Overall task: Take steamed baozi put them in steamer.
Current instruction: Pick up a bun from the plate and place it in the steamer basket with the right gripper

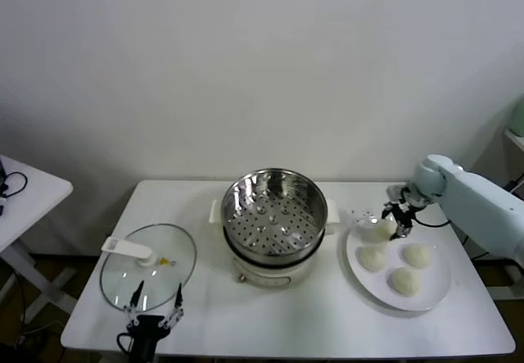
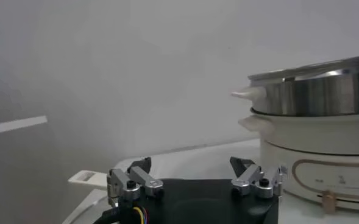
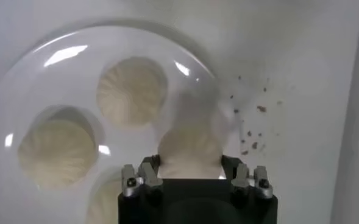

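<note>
White buns (image 1: 393,263) sit on our plate (image 1: 437,296), four in all. From the head view, our right gripper (image 1: 391,222) is down on the far bun (image 1: 377,229), and the steamer (image 1: 274,207) stands well off to its left. Our left gripper (image 1: 153,308) hangs spread just beside the glass lid (image 1: 147,266).

At the left wrist, those fingers (image 2: 135,179) stand apart, the steamer (image 2: 316,91) ahead.

At the right wrist, the gripper (image 3: 190,169) pinches one bun (image 3: 188,149) on both sides.

My glass lid (image 1: 147,266) lies flat on the table (image 1: 270,330), white handle up; beside it, a second table (image 1: 29,192).
</note>
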Robot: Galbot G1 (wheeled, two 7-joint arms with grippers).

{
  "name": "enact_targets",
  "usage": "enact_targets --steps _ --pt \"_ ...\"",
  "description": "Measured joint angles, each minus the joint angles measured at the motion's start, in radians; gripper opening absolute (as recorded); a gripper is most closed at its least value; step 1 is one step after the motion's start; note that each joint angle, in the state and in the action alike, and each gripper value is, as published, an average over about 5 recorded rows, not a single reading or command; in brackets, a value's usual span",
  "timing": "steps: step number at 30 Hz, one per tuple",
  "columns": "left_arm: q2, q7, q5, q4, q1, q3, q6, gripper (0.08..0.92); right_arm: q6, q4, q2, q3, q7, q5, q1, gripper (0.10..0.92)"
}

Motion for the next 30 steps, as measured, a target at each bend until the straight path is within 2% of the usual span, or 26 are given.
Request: enact_targets --steps 8,16,23,30 --pt "0.000 -0.001 -0.002 -0.011 0.003 -0.004 -0.002 0.823 0.056 0.147 0.003 -0.195 -0.006 0.129 0.282 0.679" --pt "0.000 -0.001 -0.002 -0.013 0.004 0.000 -0.007 0.823 0.138 0.285 0.077 -0.300 0.026 0.206 0.469 0.666" --pt "0.000 -0.002 0.002 -0.012 0.001 0.001 -0.009 0.823 0.234 0.341 0.182 -0.353 0.090 0.157 0.521 0.662" --pt "0.000 -0.004 0.004 -0.020 0.007 0.004 -0.010 0.823 0.366 0.274 0.303 -0.370 0.165 0.029 0.487 0.662"
